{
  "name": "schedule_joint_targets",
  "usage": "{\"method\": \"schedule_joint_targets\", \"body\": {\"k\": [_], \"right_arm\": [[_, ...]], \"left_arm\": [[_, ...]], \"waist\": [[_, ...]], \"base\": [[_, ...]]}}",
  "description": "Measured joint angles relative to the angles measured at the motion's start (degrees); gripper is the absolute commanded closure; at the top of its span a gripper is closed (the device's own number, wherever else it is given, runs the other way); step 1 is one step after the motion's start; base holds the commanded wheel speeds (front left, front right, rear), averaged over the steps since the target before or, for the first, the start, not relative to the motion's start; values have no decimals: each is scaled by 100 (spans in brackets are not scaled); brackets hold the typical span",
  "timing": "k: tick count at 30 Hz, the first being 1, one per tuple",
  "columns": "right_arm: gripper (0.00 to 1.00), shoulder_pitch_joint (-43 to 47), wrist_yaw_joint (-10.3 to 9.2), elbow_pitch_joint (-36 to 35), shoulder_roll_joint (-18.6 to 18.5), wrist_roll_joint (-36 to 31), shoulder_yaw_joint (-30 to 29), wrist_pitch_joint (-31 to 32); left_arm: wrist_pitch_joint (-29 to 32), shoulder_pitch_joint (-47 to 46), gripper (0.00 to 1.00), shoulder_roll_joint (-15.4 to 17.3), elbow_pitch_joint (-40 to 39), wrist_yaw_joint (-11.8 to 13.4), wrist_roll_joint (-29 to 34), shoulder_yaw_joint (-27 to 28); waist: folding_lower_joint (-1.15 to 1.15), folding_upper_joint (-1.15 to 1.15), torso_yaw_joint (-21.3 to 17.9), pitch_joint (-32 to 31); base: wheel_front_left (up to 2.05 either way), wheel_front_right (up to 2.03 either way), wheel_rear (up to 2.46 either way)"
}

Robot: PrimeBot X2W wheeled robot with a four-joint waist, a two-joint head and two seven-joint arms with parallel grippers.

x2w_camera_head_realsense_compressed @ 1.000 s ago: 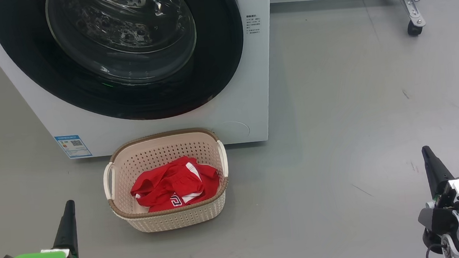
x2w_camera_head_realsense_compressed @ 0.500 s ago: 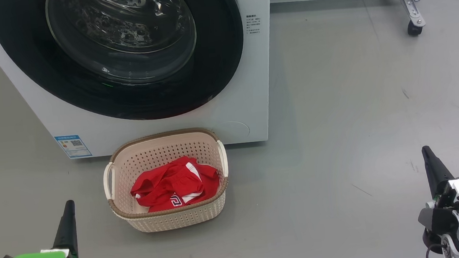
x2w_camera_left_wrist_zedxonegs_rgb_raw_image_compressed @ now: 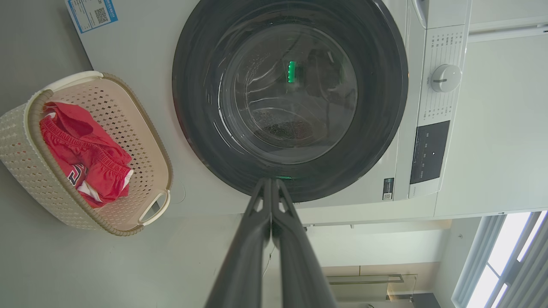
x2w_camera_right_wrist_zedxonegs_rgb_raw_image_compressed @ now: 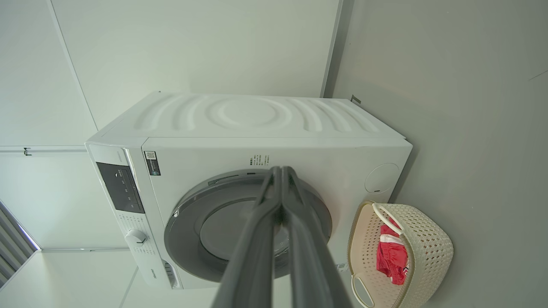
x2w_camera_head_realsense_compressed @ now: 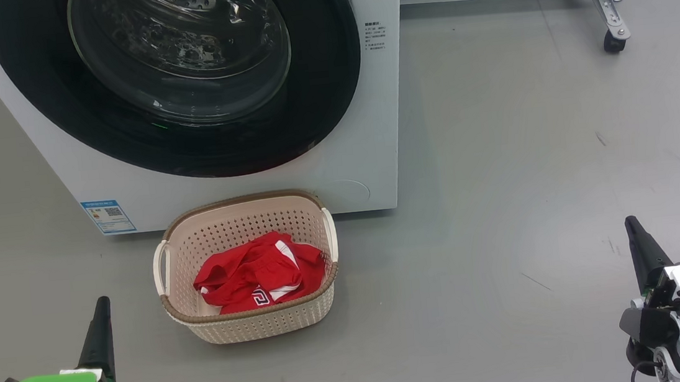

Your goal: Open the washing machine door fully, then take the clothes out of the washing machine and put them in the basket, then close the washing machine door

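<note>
Soft, even light fills the room. A window (x2w_camera_left_wrist_zedxonegs_rgb_raw_image_compressed: 505, 256) blows out white at four o'clock in the left wrist view. Reflections streak the washing machine door (x2w_camera_head_realsense_compressed: 178, 63) glass. The basket (x2w_camera_head_realsense_compressed: 253, 324) throws a faint shadow; wrist views bow straight edges outward.

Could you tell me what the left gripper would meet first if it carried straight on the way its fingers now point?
Most likely the washing machine door: in the left wrist view the shut left gripper aims at its black rim. The basket sits off that line.
</note>
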Motion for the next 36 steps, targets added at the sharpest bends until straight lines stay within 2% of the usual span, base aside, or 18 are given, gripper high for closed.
{"method": "schedule_joint_targets", "body": {"k": [36], "right_arm": [[100, 1, 0, -3, 0, 1, 1, 0]], "left_arm": [[25, 0, 100, -1, 0, 0, 0, 13]], "waist": [[0, 0, 0, 0]], "base": [[0, 0, 0]]}}
